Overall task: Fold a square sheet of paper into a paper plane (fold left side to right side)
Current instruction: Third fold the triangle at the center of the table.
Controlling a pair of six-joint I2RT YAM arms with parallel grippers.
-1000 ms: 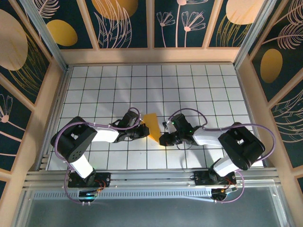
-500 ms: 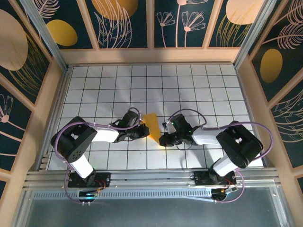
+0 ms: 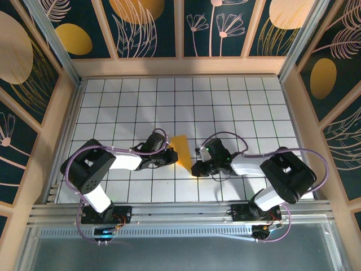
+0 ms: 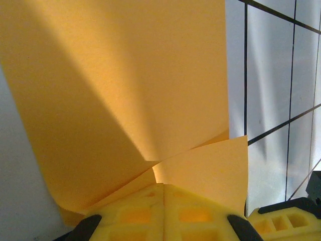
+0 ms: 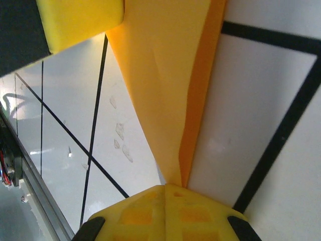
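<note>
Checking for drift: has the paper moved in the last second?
No. The paper keeps its far corners on the same tiles of the table, top view.

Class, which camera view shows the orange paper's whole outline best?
Top external: the paper shows nearly whole, a narrow pointed strip. The left wrist view gives overlapping folded layers; the right wrist view, its tapering end.

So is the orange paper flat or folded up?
Folded. The orange paper is a narrow pointed wedge, not a square, and in the left wrist view its layers overlap along creases.
</note>
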